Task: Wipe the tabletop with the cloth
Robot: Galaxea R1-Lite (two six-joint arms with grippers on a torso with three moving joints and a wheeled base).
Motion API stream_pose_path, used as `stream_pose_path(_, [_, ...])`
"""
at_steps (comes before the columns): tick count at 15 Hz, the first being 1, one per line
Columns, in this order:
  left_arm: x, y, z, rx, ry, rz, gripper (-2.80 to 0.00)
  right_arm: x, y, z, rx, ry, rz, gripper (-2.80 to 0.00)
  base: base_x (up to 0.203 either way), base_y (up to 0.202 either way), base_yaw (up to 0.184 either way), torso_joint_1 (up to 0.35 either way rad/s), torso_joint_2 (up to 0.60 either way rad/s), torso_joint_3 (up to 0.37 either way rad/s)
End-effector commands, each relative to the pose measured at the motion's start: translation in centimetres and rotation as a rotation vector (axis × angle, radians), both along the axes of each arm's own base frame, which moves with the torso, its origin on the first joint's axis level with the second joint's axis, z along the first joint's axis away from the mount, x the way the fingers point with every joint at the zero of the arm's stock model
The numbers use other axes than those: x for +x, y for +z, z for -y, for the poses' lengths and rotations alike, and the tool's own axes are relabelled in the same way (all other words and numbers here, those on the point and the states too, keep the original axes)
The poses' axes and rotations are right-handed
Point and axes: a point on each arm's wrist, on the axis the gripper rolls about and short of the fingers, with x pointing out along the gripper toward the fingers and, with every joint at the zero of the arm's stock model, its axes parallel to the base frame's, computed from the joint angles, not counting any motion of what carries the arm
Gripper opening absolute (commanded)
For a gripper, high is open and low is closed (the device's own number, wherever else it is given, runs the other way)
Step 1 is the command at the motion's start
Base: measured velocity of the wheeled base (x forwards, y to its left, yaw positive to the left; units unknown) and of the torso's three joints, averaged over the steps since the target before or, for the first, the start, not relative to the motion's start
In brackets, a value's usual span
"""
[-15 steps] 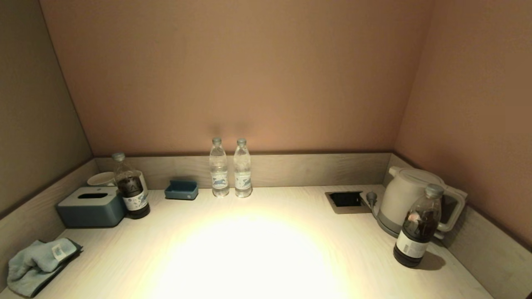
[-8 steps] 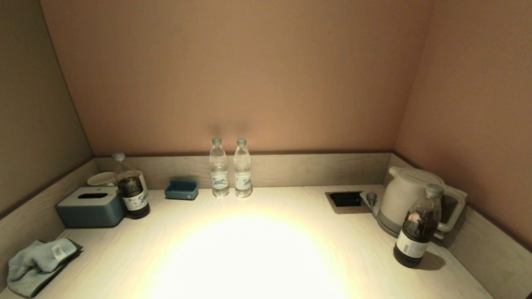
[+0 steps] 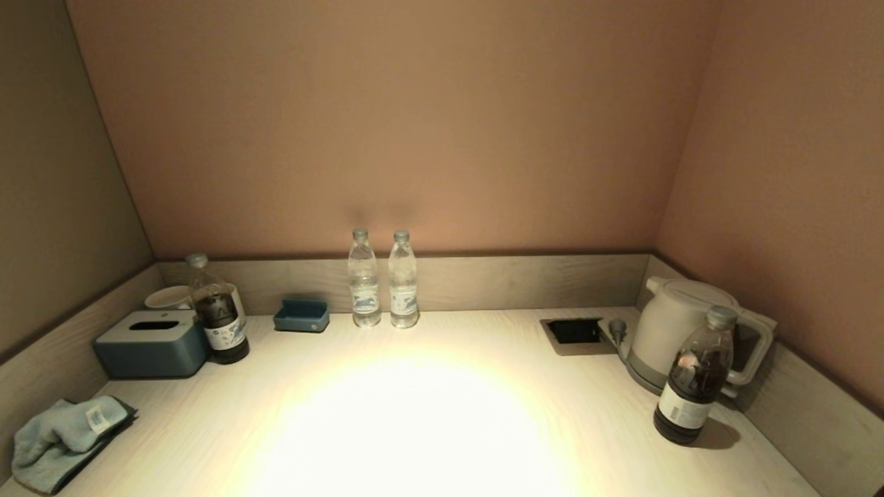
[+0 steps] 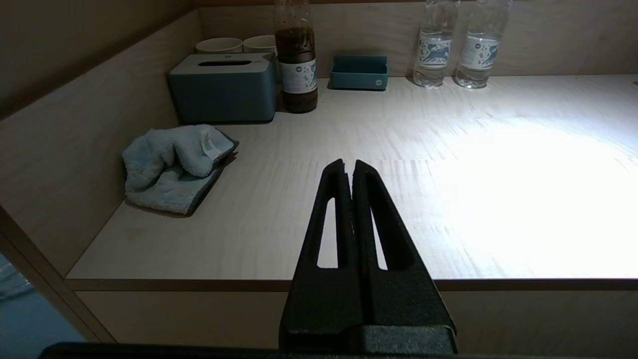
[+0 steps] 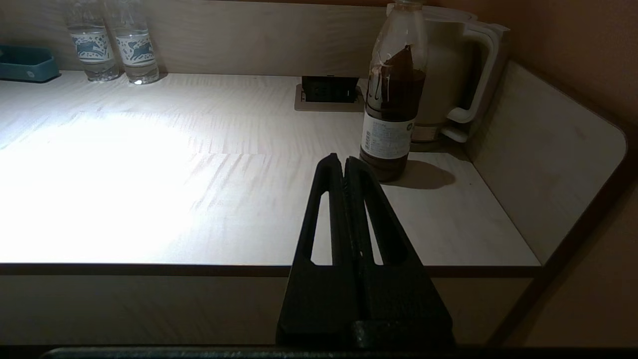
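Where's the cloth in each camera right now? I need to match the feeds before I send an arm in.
Head view: cloth at the near left corner of the tabletop, in front of the tissue box.
Left wrist view: cloth crumpled by the side wall, nearer the camera than the tissue box.
Right wrist view: not in it.
Shared landmark: the two clear bottles.

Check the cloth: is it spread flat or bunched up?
Bunched up. The cloth lies crumpled in folds, tag showing, by the tabletop's left wall, near the tissue box. No pincer touches it.

Kettle [image 3: 673, 330], tissue box [image 3: 150, 342], four bottles, perhaps cups.
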Motion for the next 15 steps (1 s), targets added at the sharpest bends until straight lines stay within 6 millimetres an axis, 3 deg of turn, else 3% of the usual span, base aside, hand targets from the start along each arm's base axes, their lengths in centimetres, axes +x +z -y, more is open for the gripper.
stream_pose_path(1, [0.0, 0.0, 0.0, -0.001, 0.001, 0.0, -2.8, 0.01, -0.03, 0.0, 0.008, 0.0, -0.002, -2.8, 0.0, 0.0, 0.0, 0.0, 0.0, 0.0])
stream_pose_path(15, [0.0, 0.0, 0.0, -0.001, 0.001, 0.0, -2.8, -0.01, 0.02, 0.0, 0.017, 0.001, 0.001, -2.8, 0.0, 0.0, 0.0, 0.0, 0.0, 0.0])
